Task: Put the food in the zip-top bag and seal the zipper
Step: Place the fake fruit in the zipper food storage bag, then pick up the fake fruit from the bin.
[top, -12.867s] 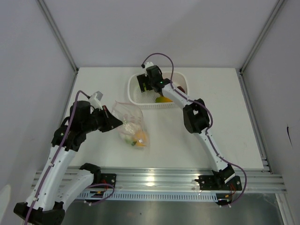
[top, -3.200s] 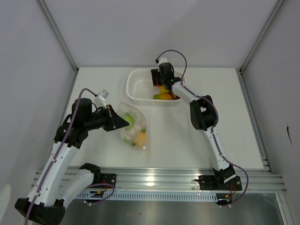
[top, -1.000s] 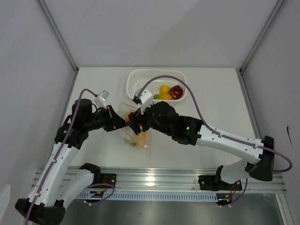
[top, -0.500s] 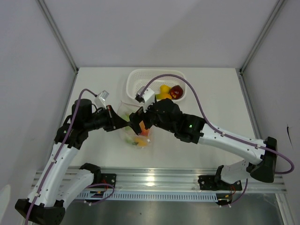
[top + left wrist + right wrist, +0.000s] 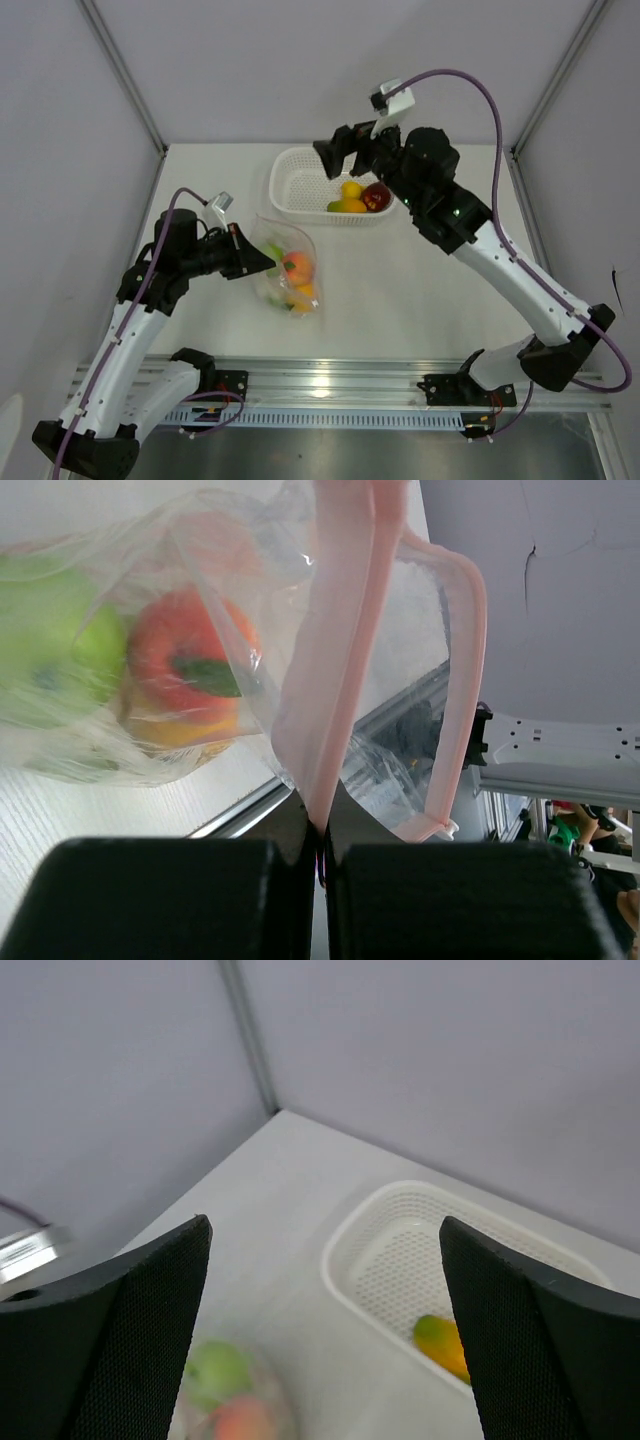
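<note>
Shared scheme: white tubular links, black joint housings. Along left arm (image 5: 125, 335), purple cable (image 5: 172, 200); small white camera box (image 5: 218, 203) at wrist's 12 o'clock. Along right arm (image 5: 510, 270), longer purple cable (image 5: 455, 71); white camera box (image 5: 392, 99) at wrist's 1 o'clock. Black base block (image 5: 455, 390) on silver rail (image 5: 330, 385). On right gripper (image 5: 322, 1225), fingers (image 5: 120, 1360) matte black, wedge-shaped, finely textured. On left gripper (image 5: 318, 835), fingers (image 5: 150, 900) black, blocky.

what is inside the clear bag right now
Through the zip-top bag plastic show a green apple, a red-orange peach and a yellow-orange piece beneath them. The crinkled film and the fruits on top cover whatever lies lower, so any further pieces cannot be told.
</note>
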`<state>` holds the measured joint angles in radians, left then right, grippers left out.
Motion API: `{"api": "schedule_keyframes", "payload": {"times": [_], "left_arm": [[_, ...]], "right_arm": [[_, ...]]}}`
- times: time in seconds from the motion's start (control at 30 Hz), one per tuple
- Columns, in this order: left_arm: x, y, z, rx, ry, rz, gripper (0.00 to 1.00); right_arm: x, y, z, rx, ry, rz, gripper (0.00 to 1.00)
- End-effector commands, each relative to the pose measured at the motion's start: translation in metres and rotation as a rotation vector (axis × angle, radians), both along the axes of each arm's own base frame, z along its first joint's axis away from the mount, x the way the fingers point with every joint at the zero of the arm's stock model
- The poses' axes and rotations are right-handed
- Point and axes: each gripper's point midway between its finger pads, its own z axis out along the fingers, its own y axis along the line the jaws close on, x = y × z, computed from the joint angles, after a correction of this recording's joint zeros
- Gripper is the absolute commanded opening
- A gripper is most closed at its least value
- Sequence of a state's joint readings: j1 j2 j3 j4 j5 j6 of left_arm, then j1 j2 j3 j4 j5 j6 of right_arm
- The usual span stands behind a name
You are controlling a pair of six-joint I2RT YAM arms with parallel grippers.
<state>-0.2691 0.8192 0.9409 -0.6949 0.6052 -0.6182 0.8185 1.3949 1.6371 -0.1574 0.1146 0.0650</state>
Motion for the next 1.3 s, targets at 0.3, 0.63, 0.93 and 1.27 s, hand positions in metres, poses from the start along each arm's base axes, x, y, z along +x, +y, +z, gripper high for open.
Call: {"api": "schedule_keyframes", "payload": {"times": [0.3,0.63,0.93,1.27], "left_arm": [[-0.002,0.001,0.009,-0.001,-0.043,-0.004,0.01],[-0.002,0.001,0.004,0.005,-0.031,-0.008,0.01],[-0.001,-0.002,-0.003,-0.004,-0.009,-0.023,0.01],[-0.002,-0.003,-0.006,-0.006,-0.006,-0.026,0.01]], "right_arm": [[0.170,-0.037,-0.086,-0.128,0.095,-0.282,0.91],[0.262,-0.041,-0.215,-0.268,0.411,-0.286,0.81],[0.268,-0.031,-0.315,-0.332,0.600,-0.219,0.79],[0.259,-0.035,-0.372,-0.390,0.700,-0.217,0.79]]}}
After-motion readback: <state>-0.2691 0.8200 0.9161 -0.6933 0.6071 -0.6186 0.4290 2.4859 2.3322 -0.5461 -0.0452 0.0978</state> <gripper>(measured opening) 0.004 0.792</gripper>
